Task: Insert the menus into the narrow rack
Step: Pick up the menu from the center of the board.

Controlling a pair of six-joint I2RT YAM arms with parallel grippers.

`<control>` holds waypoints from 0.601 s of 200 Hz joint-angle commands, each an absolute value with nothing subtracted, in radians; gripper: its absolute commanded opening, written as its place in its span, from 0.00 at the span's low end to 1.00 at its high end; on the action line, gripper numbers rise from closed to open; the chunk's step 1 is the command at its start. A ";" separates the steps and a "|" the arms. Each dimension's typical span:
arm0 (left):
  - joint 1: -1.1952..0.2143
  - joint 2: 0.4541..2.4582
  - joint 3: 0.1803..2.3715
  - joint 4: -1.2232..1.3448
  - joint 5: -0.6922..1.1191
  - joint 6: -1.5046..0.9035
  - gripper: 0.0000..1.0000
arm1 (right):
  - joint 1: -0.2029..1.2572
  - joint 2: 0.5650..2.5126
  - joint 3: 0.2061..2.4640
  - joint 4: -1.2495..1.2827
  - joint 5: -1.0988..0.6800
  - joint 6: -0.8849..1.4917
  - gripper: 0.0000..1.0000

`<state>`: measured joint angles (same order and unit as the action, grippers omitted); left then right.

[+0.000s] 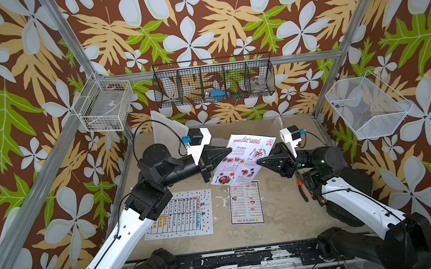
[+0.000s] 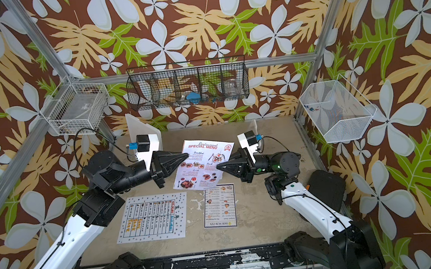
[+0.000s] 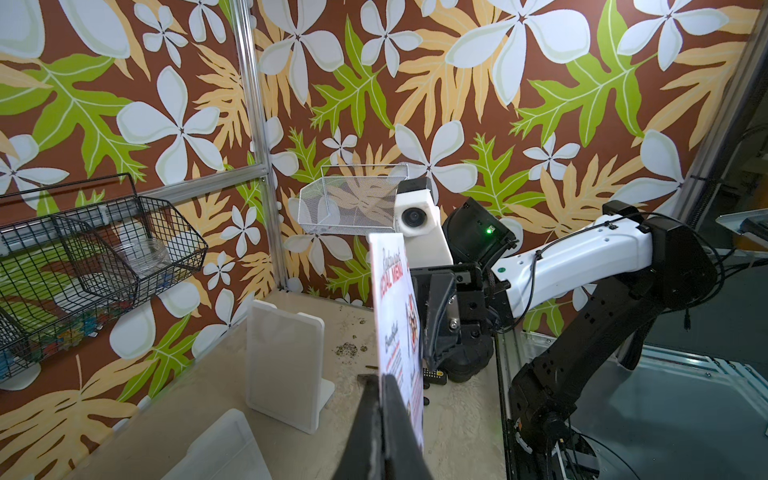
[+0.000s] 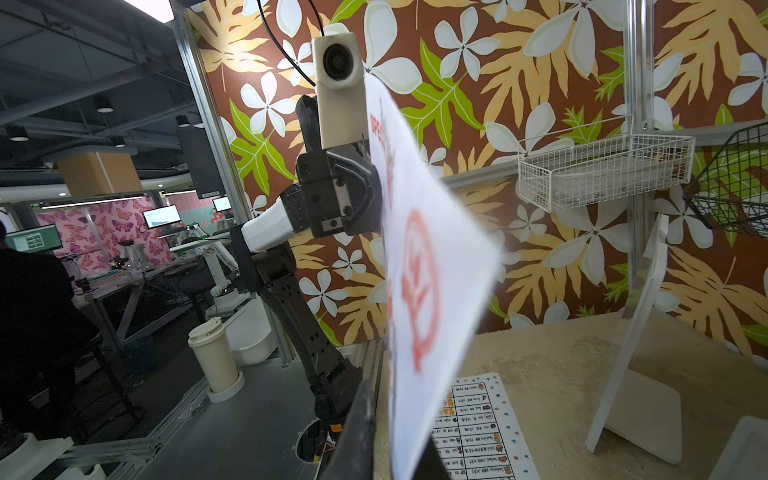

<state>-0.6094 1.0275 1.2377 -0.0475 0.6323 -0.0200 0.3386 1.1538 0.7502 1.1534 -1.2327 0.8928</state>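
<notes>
The special menu [image 1: 242, 157] is up off the bench [image 1: 288, 215], tilted just above the far end of the dim sum menu [image 1: 245, 204]. The left hand [image 1: 226, 149] is pinched shut on one long edge and the right hand [image 1: 258, 161] on the opposite edge, while the big white menu [image 1: 182, 214] lies flat beside the dim sum menu, on the left arm's side. To me it looks like a light, thin, slick sheet, maybe laminated, so it would probably bow or slide if pinched by a corner alone. I'd say the two mid-edge grips suit it, though it still bows between them.
</notes>
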 commanded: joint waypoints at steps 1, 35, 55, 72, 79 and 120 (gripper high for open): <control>-0.606 1.023 1.235 -0.030 0.618 -0.010 0.00 | 0.337 1.147 0.759 1.146 -1.229 0.882 0.01; -0.596 1.014 1.232 -0.040 0.609 -0.003 0.00 | 0.338 1.123 0.770 1.021 -1.203 0.794 0.00; -0.578 1.003 1.223 -0.039 0.613 -0.008 0.00 | 0.331 1.102 0.773 0.944 -1.181 0.737 0.00; -0.562 0.999 1.210 -0.030 0.631 -0.022 0.00 | 0.327 1.089 0.780 0.883 -1.165 0.699 0.00; -0.557 1.001 1.206 -0.027 0.642 -0.029 0.00 | 0.325 1.088 0.785 0.872 -1.167 0.691 0.00; -0.555 1.031 1.170 0.013 0.755 -0.063 0.39 | 0.328 1.101 0.815 0.877 -1.219 0.694 0.00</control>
